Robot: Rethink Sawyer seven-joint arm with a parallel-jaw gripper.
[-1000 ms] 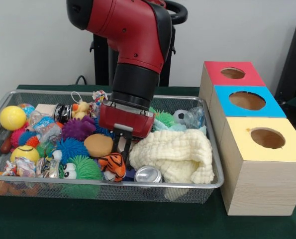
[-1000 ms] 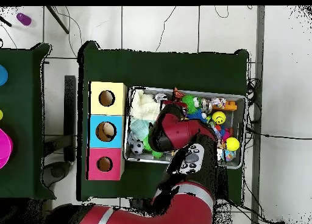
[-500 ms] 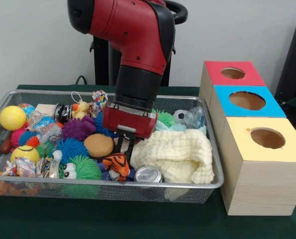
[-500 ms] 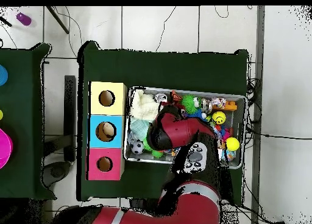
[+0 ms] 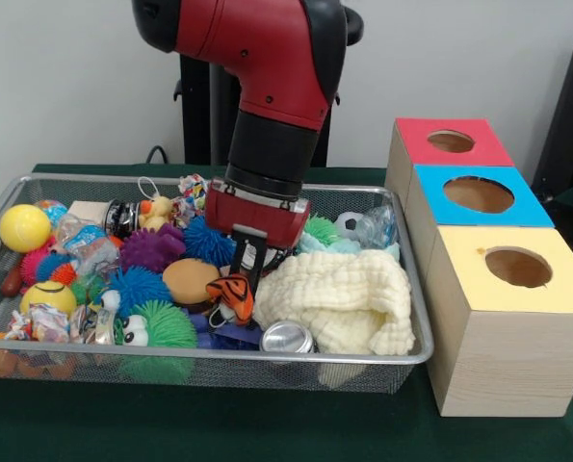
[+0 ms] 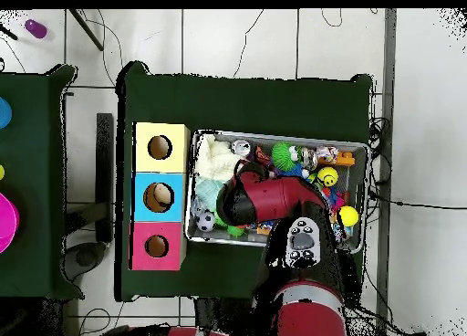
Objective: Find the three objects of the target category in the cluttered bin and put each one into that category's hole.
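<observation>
Fingers: gripper (image 5: pixel 240 289) clamped on tiger toy (image 5: pixel 232 295), pinched from above for a straight lift.
Toy position: held low among the clutter, mid-bin.
Bin (image 5: pixel 416 327): cloth (image 5: pixel 339 298) beside toy.
Boxes (image 5: pixel 503 318): holes face up, well apart from toy.

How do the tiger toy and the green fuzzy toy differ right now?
The tiger toy is orange with black stripes; the green fuzzy toy is plain green with big eyes. The tiger toy hangs from the gripper, still down at the pile's level; the green fuzzy toy lies at the bin's front edge. The tiger toy looks smaller. Both are soft toys.
</observation>
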